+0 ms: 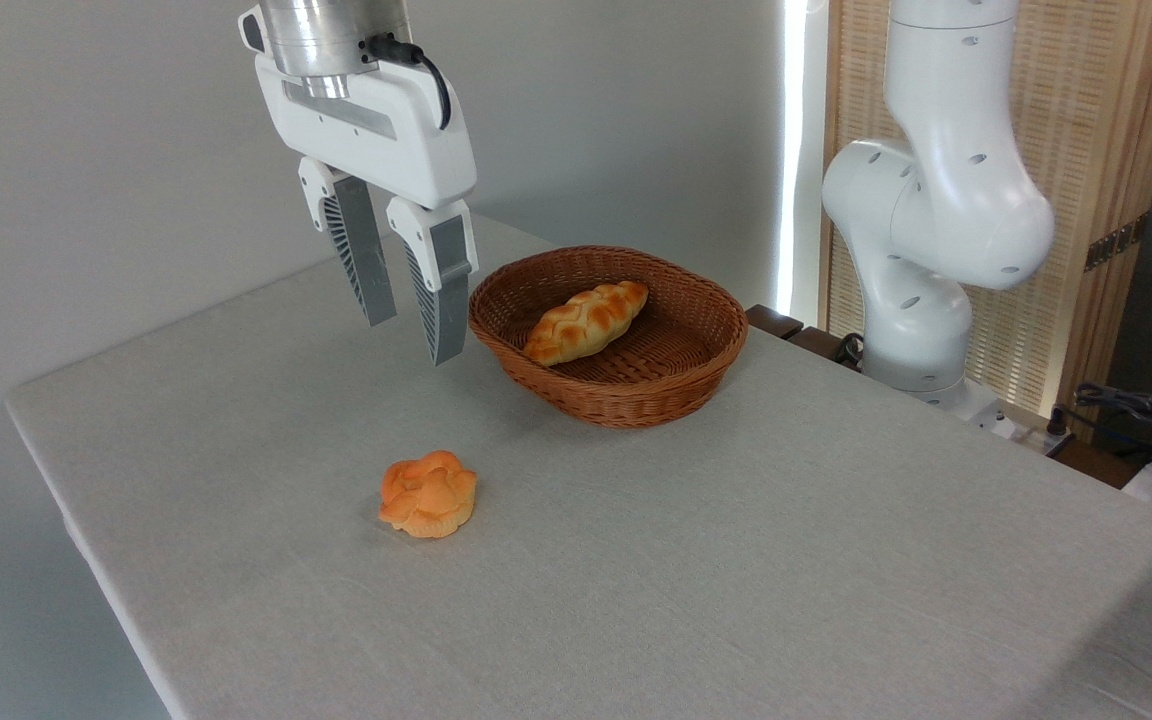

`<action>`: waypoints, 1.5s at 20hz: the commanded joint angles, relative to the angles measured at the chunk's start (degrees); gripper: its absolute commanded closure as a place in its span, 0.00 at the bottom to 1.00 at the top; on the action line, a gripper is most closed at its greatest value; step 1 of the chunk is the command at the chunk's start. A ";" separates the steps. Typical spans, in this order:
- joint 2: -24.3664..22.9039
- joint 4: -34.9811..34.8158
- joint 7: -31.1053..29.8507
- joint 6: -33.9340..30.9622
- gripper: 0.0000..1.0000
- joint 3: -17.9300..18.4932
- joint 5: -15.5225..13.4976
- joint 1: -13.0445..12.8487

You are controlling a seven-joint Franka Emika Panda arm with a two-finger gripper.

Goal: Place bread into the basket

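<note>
The bread (428, 493), a small round orange bun with a folded flower-like top, lies on the grey table toward the front left. Behind it and to the right stands the oval brown wicker basket (696, 370). My gripper (413, 342) hangs in the air just left of the basket, well above the table and behind the bun. Its two ribbed fingers stand apart with nothing between them.
A paler braided oblong loaf (586, 320) lies inside the basket. The arm's white base (926, 250) rises at the back right, beside a wooden slatted screen. Cables and dark gear (1146, 415) sit off the table's right edge. The table's left edge runs close to the wall.
</note>
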 commanded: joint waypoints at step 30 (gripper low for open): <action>0.42 -17.95 0.32 18.14 0.00 -0.09 -7.80 -1.78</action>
